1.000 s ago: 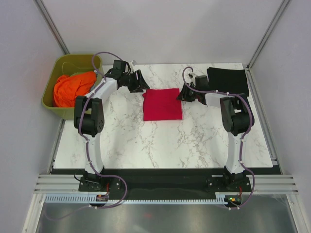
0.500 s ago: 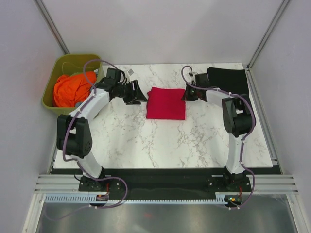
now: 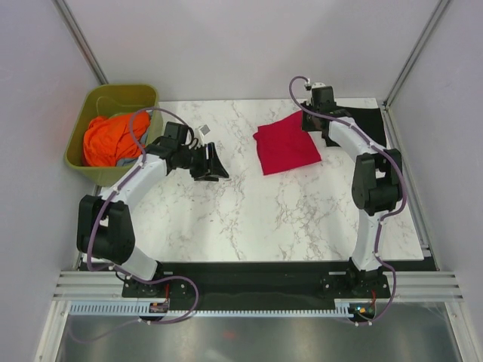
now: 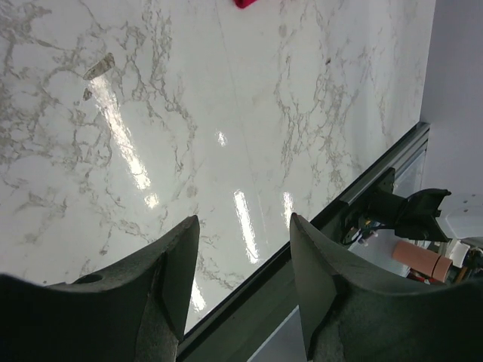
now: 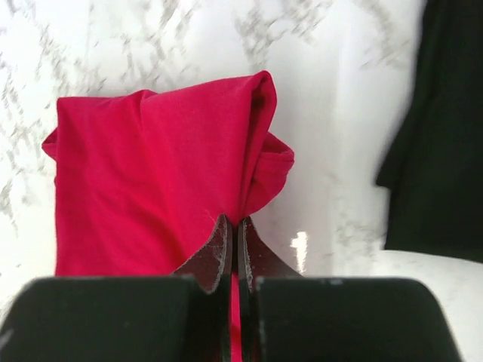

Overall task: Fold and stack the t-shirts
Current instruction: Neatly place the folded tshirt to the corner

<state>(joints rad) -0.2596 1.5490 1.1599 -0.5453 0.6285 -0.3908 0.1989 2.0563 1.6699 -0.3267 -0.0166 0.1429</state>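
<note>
My right gripper point(image 5: 234, 226) is clamped on the edge of the folded red t-shirt point(image 3: 287, 143), which sits toward 1 o'clock on the desk point(image 3: 249, 211). The black t-shirt point(image 3: 373, 124) lies at its 2 o'clock. My left gripper point(image 4: 244, 222) hangs with its jaws apart above the desk's 9 o'clock side.

Glossy marble tabletop point(image 4: 226, 151), crimson t-shirt point(image 5: 151, 173) of matt cloth
</note>
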